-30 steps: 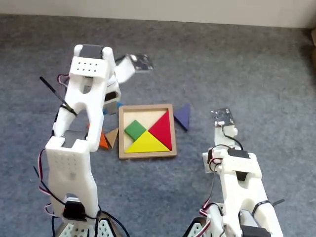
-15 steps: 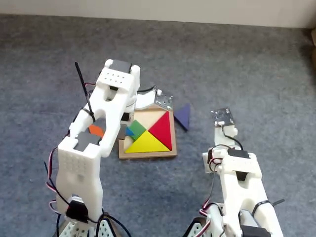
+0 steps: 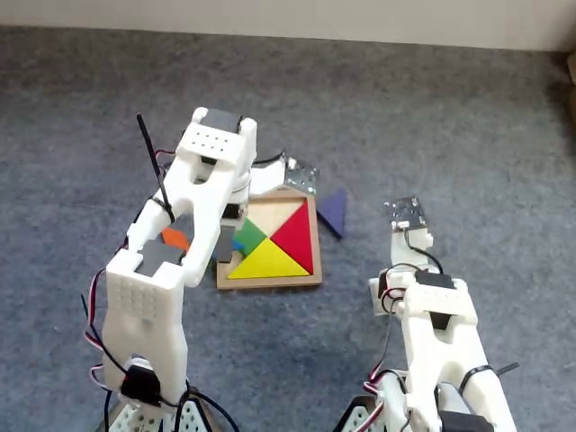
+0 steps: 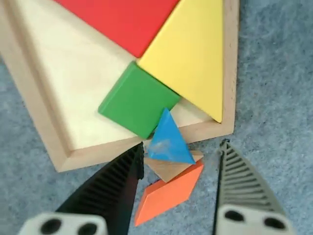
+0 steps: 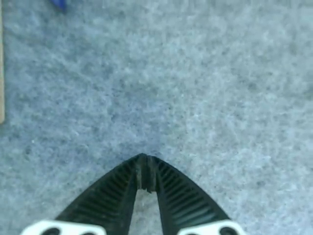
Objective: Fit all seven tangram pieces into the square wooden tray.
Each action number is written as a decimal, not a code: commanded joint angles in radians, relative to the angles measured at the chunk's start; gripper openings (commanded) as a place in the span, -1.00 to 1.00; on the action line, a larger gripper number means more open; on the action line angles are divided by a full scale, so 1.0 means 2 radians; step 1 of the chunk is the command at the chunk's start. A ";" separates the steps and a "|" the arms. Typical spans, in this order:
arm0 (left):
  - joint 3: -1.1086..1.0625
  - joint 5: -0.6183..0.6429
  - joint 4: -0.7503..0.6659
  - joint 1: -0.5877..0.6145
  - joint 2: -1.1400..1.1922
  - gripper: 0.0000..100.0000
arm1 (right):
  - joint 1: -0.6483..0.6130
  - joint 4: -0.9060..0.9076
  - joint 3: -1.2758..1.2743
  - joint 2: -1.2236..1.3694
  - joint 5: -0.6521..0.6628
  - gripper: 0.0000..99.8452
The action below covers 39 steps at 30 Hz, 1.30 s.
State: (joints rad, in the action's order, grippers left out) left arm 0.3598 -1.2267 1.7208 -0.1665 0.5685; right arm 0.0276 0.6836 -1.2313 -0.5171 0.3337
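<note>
Tray status first: your square wooden tray (image 3: pixel 268 282) sits mid-bench on the grey carpet-like cover. Three pieces lie flat inside it. The red triangle (image 3: pixel 294 230) has its long edge along the right rim, and the yellow triangle (image 3: pixel 267 262) has its long edge along the near rim. The green square (image 4: pixel 137 100) lies against the yellow triangle's edge at the middle. Bare wood shows in the far and left parts of the tray.

Your left end effector (image 4: pixel 183 146) hangs over the tray's near-left corner with its fingers spread, pinching nothing. Between them you can see the blue triangle (image 4: pixel 168 142), lying across the left rim with one tip reaching in to the green square. The dark finger (image 4: pixel 117 191) has its tip just beside that piece; you cannot tell whether they touch. The grey finger (image 4: pixel 239 186) stands apart from it.

Under the blue triangle, outside the rim, lies the tan triangle (image 4: pixel 168 171). The orange parallelogram (image 4: pixel 166 196) lies against it on the bench, left of the tray.

Your purple triangle (image 3: pixel 334 212) lies on the bench just right of the tray's far-right corner.

Your right end effector (image 5: pixel 145 171) has its fingers pressed together with nothing between them. It sits over bare cover, right of the tray and apart from every piece.
</note>
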 commanded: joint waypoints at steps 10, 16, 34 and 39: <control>0.038 0.144 0.002 0.070 -0.072 -0.83 | 0.004 -0.015 0.003 0.007 0.002 -0.99; 0.011 0.209 0.001 0.079 -0.072 -0.92 | 0.004 -0.015 0.002 0.007 0.002 -0.99; -0.137 0.268 -0.091 -0.006 -0.077 -0.93 | 0.004 -0.015 0.002 0.007 0.002 -0.99; -0.136 0.283 -0.090 -0.028 -0.078 -0.93 | 0.004 -0.015 0.002 0.007 0.002 -0.99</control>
State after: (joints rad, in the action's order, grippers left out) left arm 0.0821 -0.6790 1.5459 -0.1726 0.4795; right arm 0.0276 0.6836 -1.2313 -0.5171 0.3337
